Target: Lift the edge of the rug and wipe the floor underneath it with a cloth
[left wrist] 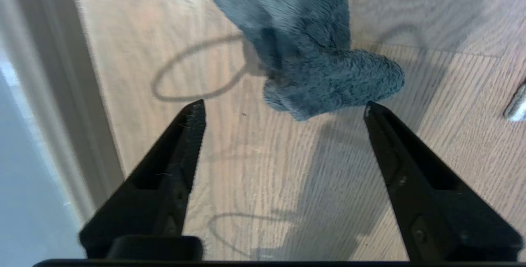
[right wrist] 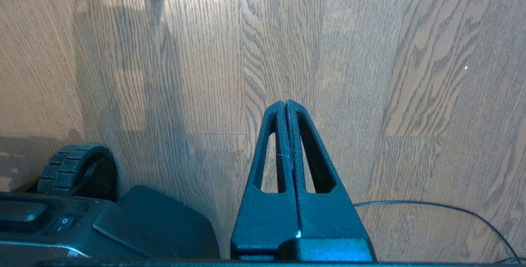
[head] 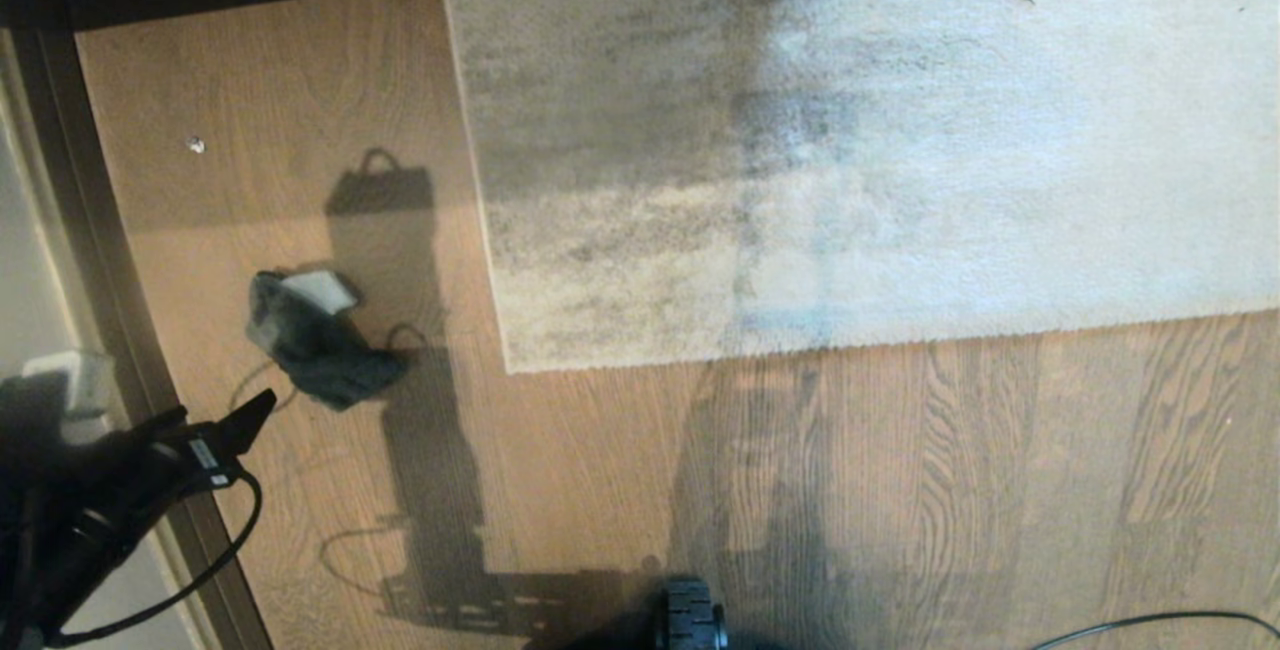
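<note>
Just ahead of my left gripper (left wrist: 283,109), fingers apart: the cloth (left wrist: 304,49).
Right gripper (right wrist: 286,104) pinched together, farther off.

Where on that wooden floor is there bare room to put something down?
The brown wood-plank floor lies bare between the pale grey rug's near edge and the robot's black wheel. It is crowded on the left, where the small grey cloth lies just beyond the open left gripper.

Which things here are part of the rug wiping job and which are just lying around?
Job: cloth, rug edge, floor, open left claw.
Lying about: black cable, small pale speck, baseboard.
</note>
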